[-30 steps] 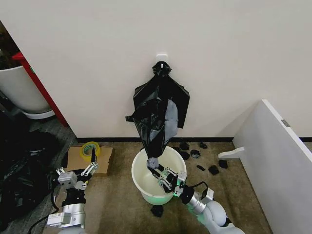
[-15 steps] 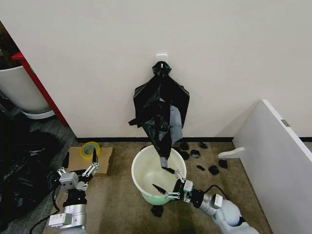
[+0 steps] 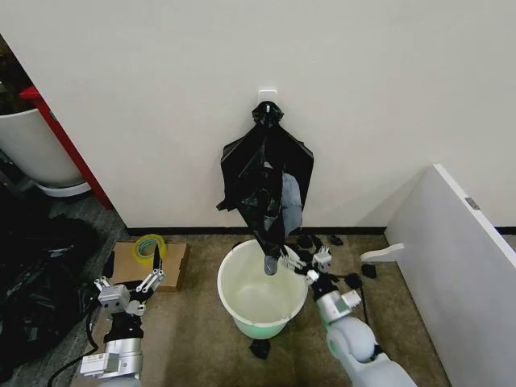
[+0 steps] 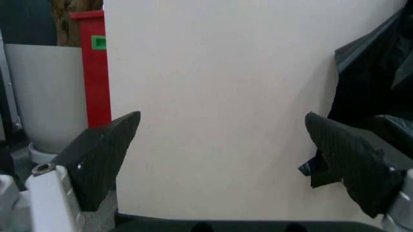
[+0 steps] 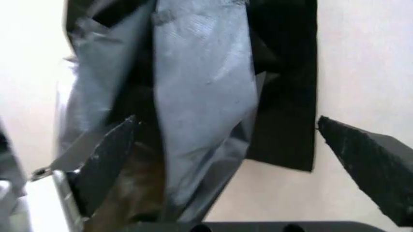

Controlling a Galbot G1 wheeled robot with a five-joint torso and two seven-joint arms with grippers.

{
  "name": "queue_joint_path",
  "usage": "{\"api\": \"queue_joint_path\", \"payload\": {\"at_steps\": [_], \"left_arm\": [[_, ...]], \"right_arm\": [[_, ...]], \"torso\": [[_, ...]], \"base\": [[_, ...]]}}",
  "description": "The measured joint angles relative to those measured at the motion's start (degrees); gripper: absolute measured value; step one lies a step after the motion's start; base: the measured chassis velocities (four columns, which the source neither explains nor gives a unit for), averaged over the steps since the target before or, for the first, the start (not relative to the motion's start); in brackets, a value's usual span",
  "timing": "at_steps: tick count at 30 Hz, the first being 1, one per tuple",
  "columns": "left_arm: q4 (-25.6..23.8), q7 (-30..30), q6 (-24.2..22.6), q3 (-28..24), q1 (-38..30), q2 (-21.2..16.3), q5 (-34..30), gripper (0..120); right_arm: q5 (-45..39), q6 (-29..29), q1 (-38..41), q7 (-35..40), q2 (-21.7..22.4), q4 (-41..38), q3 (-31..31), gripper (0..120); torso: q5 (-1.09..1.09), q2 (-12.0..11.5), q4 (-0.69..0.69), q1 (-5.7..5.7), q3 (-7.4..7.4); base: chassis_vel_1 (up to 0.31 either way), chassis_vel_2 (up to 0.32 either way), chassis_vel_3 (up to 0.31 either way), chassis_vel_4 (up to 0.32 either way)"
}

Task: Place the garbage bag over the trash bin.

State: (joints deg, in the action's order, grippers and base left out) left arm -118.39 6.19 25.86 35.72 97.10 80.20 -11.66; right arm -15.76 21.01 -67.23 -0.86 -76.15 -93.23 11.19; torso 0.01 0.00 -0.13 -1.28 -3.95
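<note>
Since a second ago: right hand [image 3: 303,260] moved sideways to the far right part of the round white plastic trash bin's rim, now level with the hanging tip of the large thin glossy black plastic garbage bag [image 3: 266,184]. Fingers spread wide, holding nothing; in the right wrist view [image 5: 226,159] both dark pads apart, the bag's grey-sheened folds [image 5: 193,96] between and beyond them, contact not confirmed. Bag tip higher than before, swung slightly right.

Bag hung by its pinched top from a small white wall hook [image 3: 268,95], flat against the pale wall, lower point hanging past the bin's far rim, over its mouth. Bin upright on brownish carpet, cream inside, pale green base, mouth unobstructed.

Left hand [image 3: 126,290] low at the left near a flat cardboard piece [image 3: 171,264] carrying a yellow tape roll [image 3: 148,245], well apart from the bin; fingers wide, empty in the left wrist view [image 4: 226,159].

Open room: bare carpet between left hand and bin. To the right, a white panel [image 3: 451,266] closes the floor off. Small black plastic scraps [image 3: 353,280] scattered behind and right of the bin, one [image 3: 260,348] at its near base.

Bag mouth not identifiable among the folds. Right forearm cut off at the lower frame edge.
</note>
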Motion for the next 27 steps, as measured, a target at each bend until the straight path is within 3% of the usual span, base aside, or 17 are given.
{"api": "queue_joint_path", "payload": {"at_steps": [2,9,15,18,27], "left_arm": [[0.01,0.0,0.0,0.01,0.01,-0.02,0.0,100],[0.26,0.0,-0.01,0.0,-0.1,0.08,0.03,100],[0.9,0.0,0.0,-0.25,-0.52,0.24,0.41,100],[0.96,0.0,-0.01,-0.27,-0.62,0.27,0.43,100],[0.99,0.0,-0.06,-0.33,-1.25,0.01,0.4,100]], "right_arm": [[1.45,-0.01,0.44,0.34,-0.2,0.52,0.29,95],[5.64,-0.21,0.57,0.61,-0.15,1.19,0.45,71],[12.9,-0.63,0.31,2.15,-0.84,1.14,0.68,43],[14.68,-0.74,0.24,2.99,-0.92,1.07,0.83,37],[12.73,-2.58,-0.63,3.93,-0.17,-1.2,0.49,3]], "torso": [[0.0,0.0,0.0,0.0,0.0],[0.0,0.0,-0.01,0.0,0.0],[0.0,0.0,-0.01,0.0,0.0],[0.0,0.0,-0.01,0.0,0.0],[0.01,0.0,-0.01,0.0,0.0]], "base": [[0.0,0.0,0.0,0.0],[0.0,0.0,0.0,0.0],[0.0,0.0,0.0,0.0],[0.0,0.0,0.0,0.0],[0.0,0.0,0.0,0.0]]}}
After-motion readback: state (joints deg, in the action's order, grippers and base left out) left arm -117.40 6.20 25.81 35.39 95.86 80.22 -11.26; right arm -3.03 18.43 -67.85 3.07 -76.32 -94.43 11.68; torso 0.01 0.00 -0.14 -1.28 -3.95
